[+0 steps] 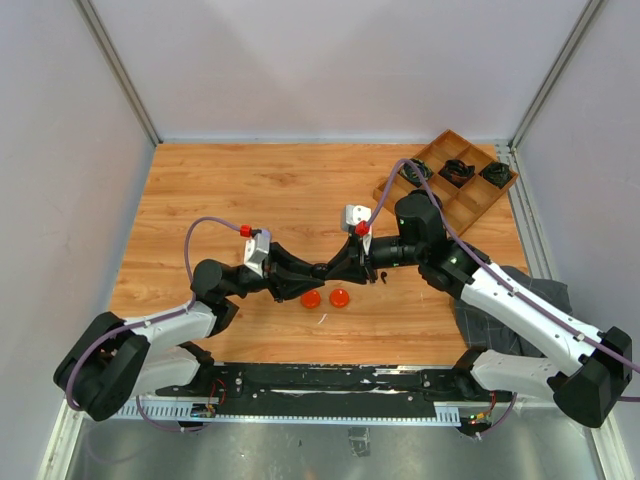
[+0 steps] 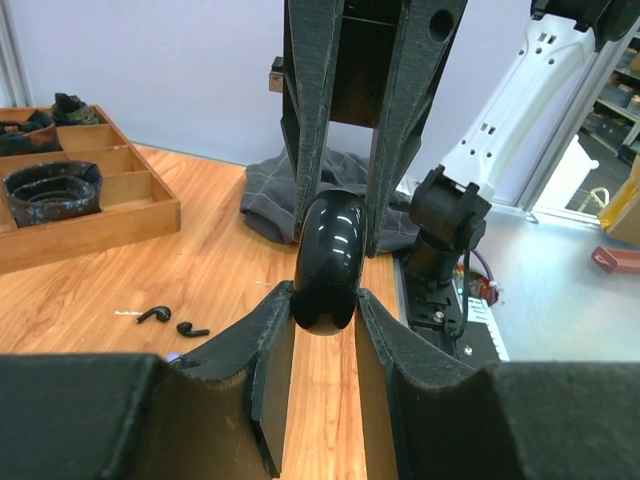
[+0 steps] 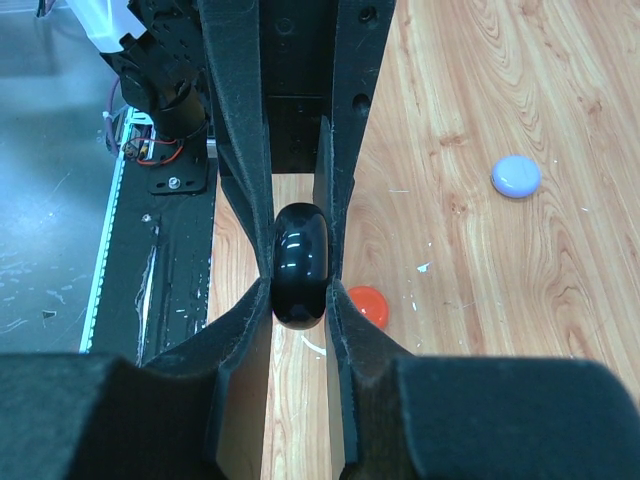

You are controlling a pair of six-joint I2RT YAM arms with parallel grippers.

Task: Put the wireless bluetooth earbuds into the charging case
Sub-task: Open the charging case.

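Grip shared over table point(image 1: 250, 190) centre: found left gripper point(image 2: 324, 300) and right gripper point(image 3: 300, 288) both pinched narrow on glossy black charging case point(image 2: 328, 262), one from each end. Saw two black earbuds point(image 2: 153, 314) lying loose on wood near right gripper, outside case. Noted two orange discs point(image 1: 311, 298) just nearside.

We take this for a robotics lab cell: a wooden tabletop point(image 1: 250, 190) boxed in by pale wall panels point(image 1: 330, 60) on metal posts point(image 1: 120, 72). We also see exposed wiring point(image 3: 145, 148) by the black mounting rail point(image 1: 330, 385), and storage shelves point(image 2: 625, 70) beyond.
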